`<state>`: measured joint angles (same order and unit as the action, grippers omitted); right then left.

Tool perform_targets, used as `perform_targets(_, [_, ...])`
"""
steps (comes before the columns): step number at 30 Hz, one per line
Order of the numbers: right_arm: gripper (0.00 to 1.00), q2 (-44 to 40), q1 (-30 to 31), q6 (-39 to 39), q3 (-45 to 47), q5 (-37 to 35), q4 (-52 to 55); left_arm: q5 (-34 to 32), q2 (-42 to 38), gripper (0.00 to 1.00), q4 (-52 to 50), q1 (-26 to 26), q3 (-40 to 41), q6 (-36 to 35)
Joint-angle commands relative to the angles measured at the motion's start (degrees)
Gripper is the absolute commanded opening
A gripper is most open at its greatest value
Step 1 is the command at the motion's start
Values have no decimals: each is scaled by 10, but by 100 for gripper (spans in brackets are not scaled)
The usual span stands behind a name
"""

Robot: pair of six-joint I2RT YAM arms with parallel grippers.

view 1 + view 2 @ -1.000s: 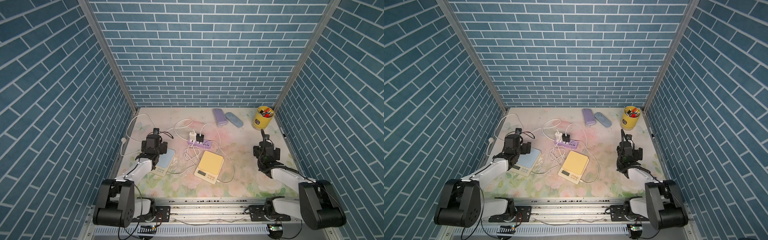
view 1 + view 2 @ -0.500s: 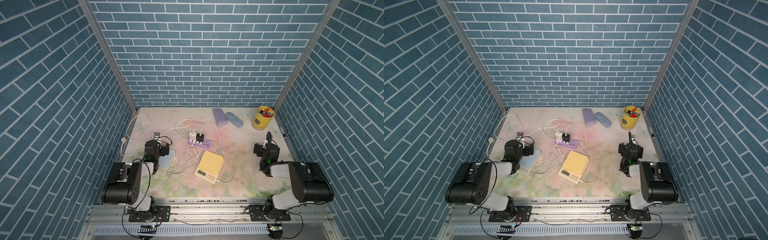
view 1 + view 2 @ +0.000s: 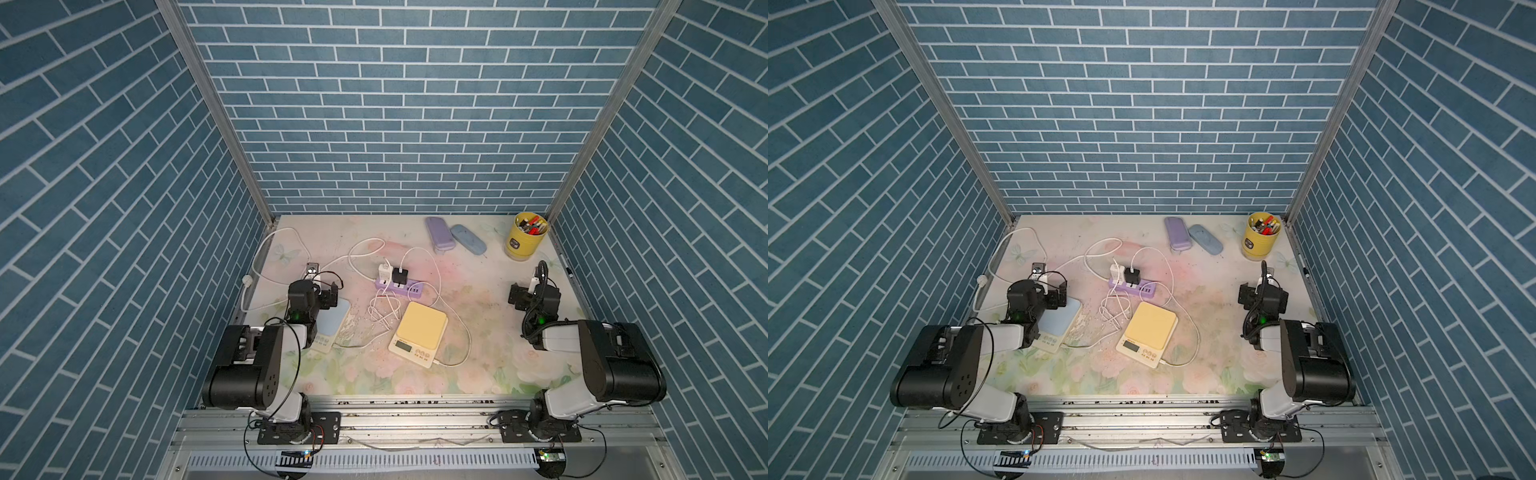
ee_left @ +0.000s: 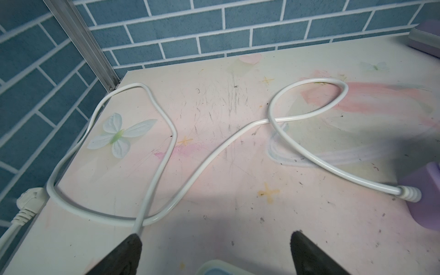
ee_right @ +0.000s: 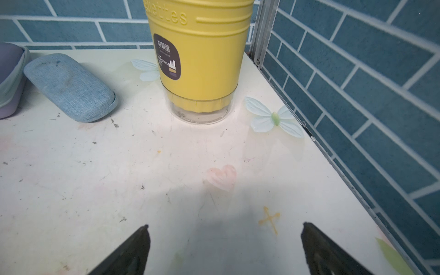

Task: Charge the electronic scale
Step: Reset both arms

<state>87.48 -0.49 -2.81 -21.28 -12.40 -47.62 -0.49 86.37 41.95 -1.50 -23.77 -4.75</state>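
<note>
Both top views: floral tabletop (image 3: 486, 291), blue-brick walls (image 3: 395, 104); left end effector (image 4: 215, 235), right end effector (image 5: 226, 226) agape, empty.

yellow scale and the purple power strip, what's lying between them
A loose tangle of thin white cable lies on the mat between the yellow scale and the purple power strip. It shows in both top views.
</note>
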Motion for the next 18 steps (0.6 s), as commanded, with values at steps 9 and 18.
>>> perform_targets(9, [99,0,-1,-16,-8,6,-14,4,-2,100,9,4,-5,3])
perform_targets(18, [99,1,-1,-16,-8,6,-14,-1,0,100,10,0,-5,1])
